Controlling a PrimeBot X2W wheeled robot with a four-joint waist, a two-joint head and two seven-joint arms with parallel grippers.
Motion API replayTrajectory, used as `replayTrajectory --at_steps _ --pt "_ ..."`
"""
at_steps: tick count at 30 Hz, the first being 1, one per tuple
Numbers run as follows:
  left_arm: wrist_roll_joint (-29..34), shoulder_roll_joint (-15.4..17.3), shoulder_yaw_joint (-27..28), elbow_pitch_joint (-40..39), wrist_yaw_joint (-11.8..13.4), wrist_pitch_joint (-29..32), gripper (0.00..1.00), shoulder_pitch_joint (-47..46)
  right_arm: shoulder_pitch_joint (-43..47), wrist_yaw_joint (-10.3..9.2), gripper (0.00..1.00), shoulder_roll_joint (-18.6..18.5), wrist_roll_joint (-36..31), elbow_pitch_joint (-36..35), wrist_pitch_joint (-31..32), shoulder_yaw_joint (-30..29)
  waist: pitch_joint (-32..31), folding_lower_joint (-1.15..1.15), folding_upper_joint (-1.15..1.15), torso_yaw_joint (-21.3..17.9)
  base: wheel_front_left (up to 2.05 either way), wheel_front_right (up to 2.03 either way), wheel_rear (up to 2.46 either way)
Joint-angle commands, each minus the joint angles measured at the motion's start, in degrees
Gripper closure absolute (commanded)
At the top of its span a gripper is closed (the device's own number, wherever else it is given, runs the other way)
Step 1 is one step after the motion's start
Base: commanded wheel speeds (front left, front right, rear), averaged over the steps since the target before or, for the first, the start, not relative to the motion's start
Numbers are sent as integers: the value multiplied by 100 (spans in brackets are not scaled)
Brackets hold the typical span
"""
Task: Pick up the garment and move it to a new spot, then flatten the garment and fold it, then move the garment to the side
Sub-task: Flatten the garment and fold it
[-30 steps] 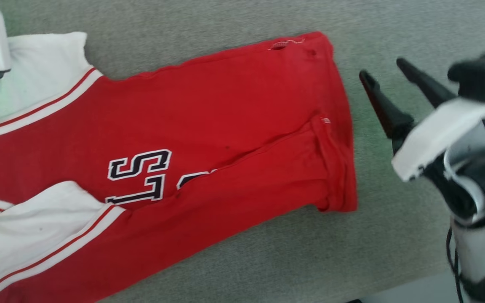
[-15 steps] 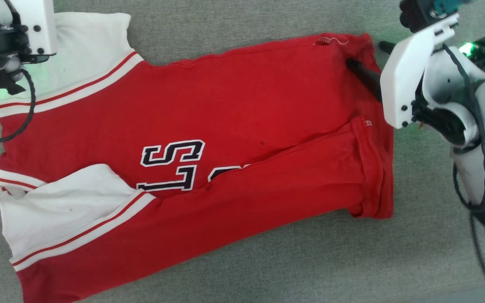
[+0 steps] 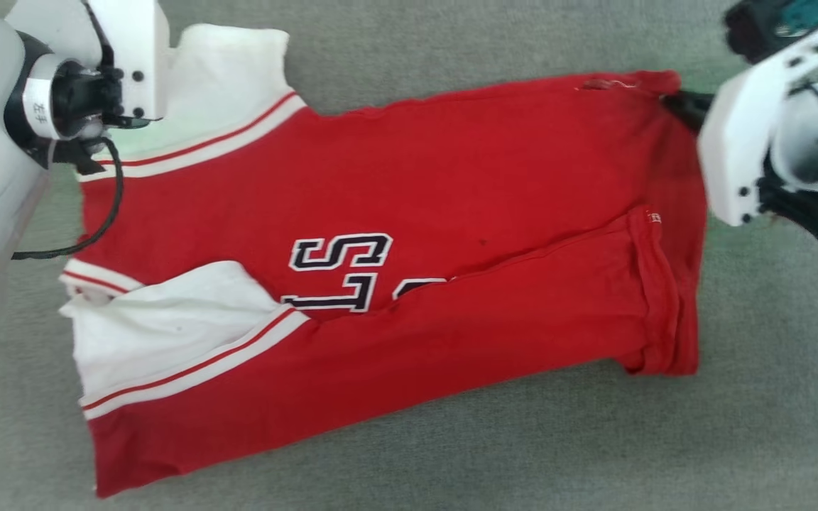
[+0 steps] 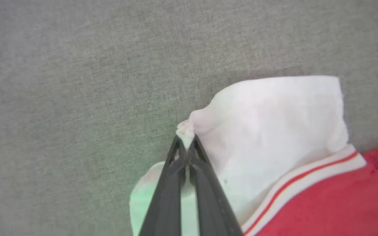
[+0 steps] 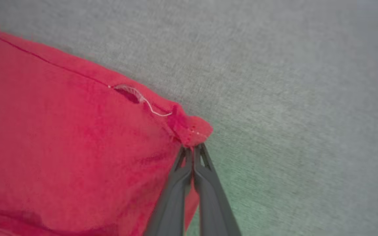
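Left gripper [image 4: 185,141] pinches the white sleeve edge of the garment [image 3: 451,184], red body to its right. Right gripper [image 5: 194,150] pinches the red hem corner, cloth spreading left.

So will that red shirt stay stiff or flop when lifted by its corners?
Probably floppy: the garment puckers where the left fingers pinch its white sleeve. It would likely sag between the corners, as it already lies creased. Seemingly light: the right fingers hold only a corner.
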Motion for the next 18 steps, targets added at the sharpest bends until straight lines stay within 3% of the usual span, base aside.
replayTrajectory --at_steps 1,9,18 --pt "-72 22 0 -129 12 58 100 57 127 -2 100 -35 -32 -152 -75 -95 -184 0 0 173 0 0 0" --pt "-59 414 -112 -1183 264 525 100 254 1014 -2 100 -241 -136 -1201 56 -811 -625 0 0 481 0 0 0" --pt "-220 1371 -147 -3456 1226 1234 100 1041 2243 -2 100 -399 -168 -2594 656 -1588 -919 0 0 693 0 0 0"
